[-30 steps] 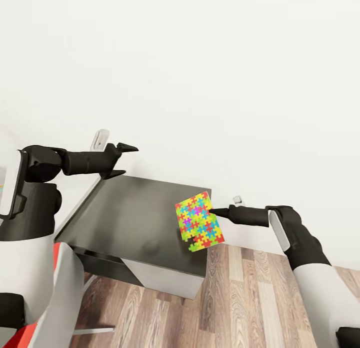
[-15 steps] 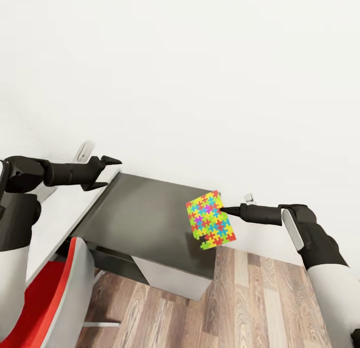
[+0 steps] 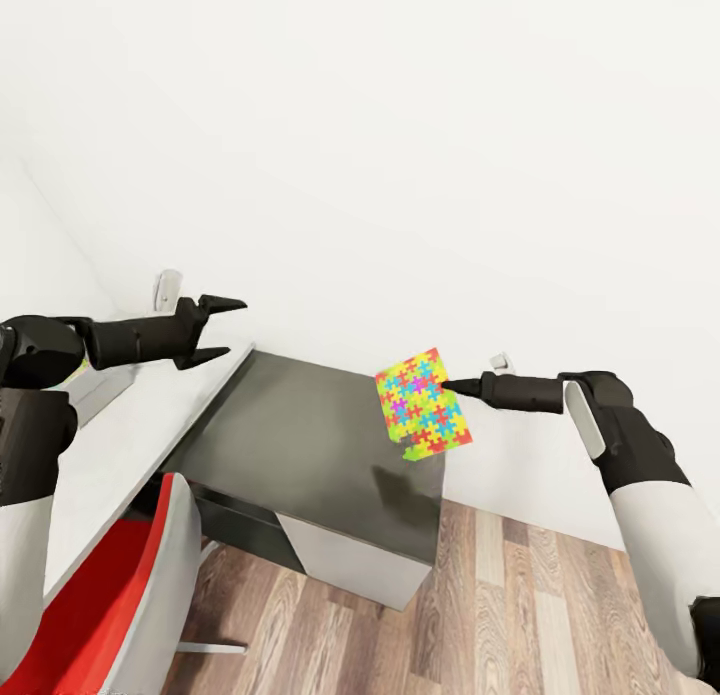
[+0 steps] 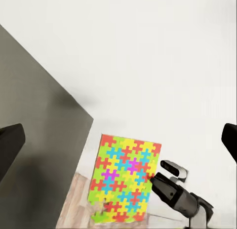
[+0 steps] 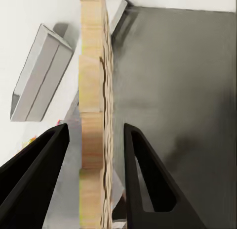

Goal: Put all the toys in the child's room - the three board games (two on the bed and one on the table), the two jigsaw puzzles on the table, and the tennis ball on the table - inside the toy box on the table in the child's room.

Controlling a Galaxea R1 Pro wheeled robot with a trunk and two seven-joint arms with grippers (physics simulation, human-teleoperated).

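Observation:
A multicoloured jigsaw puzzle hangs tilted in the air over the right end of the table's dark grey top. My right gripper is shut on its right edge. In the right wrist view the puzzle shows edge-on between the two black fingers. My left gripper stands open above the white part of the table, with nothing in it. The light grey toy box lies far to the left on the white desk; its corner peeks out behind my left arm.
A red chair with a grey frame stands at the desk's front left. A white wall runs close behind the table, with a small socket near my right gripper. Wood-plank floor lies to the right of the desk.
The whole view has shifted as the robot moves, bringing the red chair and white desk further in. The puzzle stays in my right gripper and sits slightly higher over the desk's right end.

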